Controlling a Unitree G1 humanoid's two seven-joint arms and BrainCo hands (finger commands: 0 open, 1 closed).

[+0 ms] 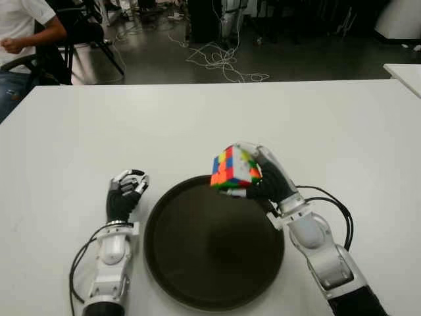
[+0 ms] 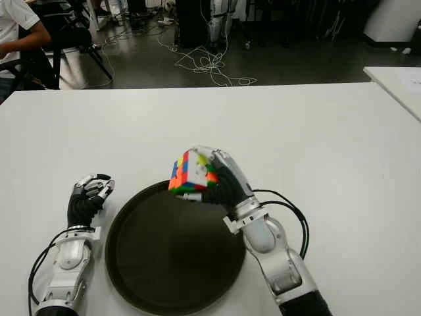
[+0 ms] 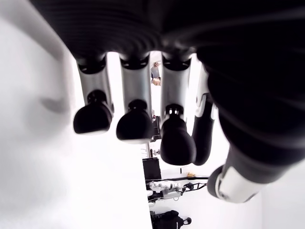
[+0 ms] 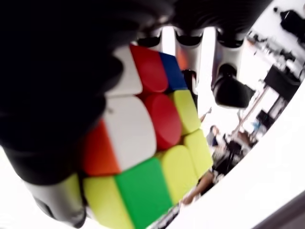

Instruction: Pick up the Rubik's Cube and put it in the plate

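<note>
Right wrist view gives you the clearest read: the right hand point(image 4: 71, 119) has its fingers point(image 4: 228, 86) wrapped around the multicoloured Rubik's Cube point(image 4: 143, 148), with white, red, yellow, green and orange tiles facing the camera and the dark palm pressed against 1 side. From the head camera you see that same cube held clear of the white worktop point(image 1: 329, 131), tilted, sitting just above the far rim of the round dark brown plate point(image 1: 214, 243). The cube's lower corner shows over the plate's edge nearest the fingertips; whether it touches the rim you cannot tell. The right forearm runs back from the cube along the plate's right side, with black cables looping beside the wrist.

Your left hand point(image 1: 125, 194) shows just to the left of the plate, close to its rim, palm sideways. Its wrist camera shows the fingers point(image 3: 136, 124) loosely curled with dark pads hanging free, holding nothing.

Beyond the worktop's far edge you have a dark floor with tangled cables point(image 1: 220, 62) and a seated person point(image 1: 20, 33) at the far left.
</note>
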